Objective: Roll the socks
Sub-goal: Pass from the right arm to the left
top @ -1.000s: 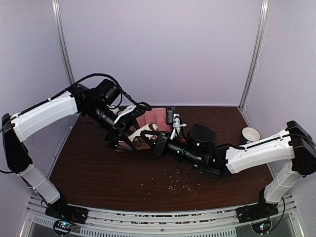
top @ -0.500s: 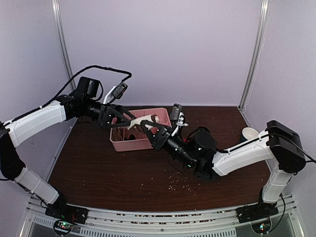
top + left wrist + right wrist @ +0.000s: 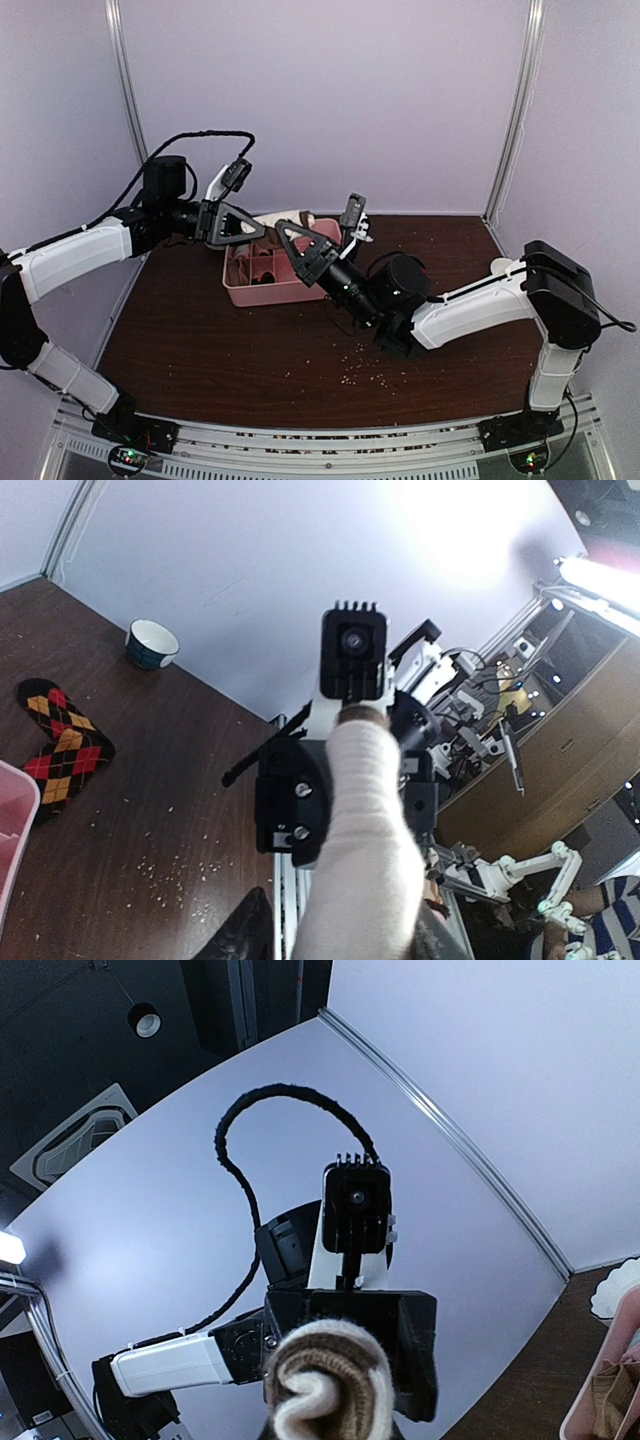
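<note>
The right gripper (image 3: 284, 232) is pinching the cream sock (image 3: 295, 219) tight, up over the pink tray (image 3: 262, 293) by the table's (image 3: 200, 350) far edge. The left gripper (image 3: 258, 228) is meeting the sock's other end; I cannot tell if it is squeezing.

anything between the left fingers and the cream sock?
Nothing visible. The cream sock spans straight between the left gripper and the right gripper, above the pink tray. The right is shut on one end; whether the left has clamped is unclear.
</note>
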`<state>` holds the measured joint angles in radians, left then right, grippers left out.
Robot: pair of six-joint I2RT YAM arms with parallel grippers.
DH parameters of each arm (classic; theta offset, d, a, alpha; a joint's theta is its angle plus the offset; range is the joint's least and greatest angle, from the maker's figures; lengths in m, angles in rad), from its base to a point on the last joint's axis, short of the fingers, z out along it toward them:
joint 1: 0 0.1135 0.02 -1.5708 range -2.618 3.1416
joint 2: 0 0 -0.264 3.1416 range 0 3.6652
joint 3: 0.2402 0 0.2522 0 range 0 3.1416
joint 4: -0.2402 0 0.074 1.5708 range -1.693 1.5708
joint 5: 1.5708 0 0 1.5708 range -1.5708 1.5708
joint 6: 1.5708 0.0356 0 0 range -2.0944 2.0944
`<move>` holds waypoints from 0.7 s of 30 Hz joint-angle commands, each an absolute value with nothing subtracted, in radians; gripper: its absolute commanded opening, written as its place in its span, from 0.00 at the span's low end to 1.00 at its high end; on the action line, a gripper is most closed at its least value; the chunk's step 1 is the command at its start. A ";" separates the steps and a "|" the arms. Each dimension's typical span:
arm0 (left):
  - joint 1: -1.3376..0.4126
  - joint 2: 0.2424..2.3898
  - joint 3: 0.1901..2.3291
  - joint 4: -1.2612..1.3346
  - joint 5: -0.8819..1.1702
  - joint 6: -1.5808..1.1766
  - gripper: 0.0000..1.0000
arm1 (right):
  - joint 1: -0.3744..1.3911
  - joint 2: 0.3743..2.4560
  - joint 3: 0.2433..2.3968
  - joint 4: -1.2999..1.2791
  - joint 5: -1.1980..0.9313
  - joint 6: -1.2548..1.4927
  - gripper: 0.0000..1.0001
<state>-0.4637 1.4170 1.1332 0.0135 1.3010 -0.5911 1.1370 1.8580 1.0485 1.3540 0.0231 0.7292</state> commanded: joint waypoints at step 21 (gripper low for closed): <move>-0.449 1.417 1.114 0.187 1.331 -0.713 0.10 | 1.132 1.935 1.099 1.391 0.050 0.699 0.00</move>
<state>-0.4522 1.4139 1.1282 0.0982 1.3151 -0.6849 1.1362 1.9137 1.0767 1.3739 0.0380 0.7101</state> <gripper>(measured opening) 0.161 0.084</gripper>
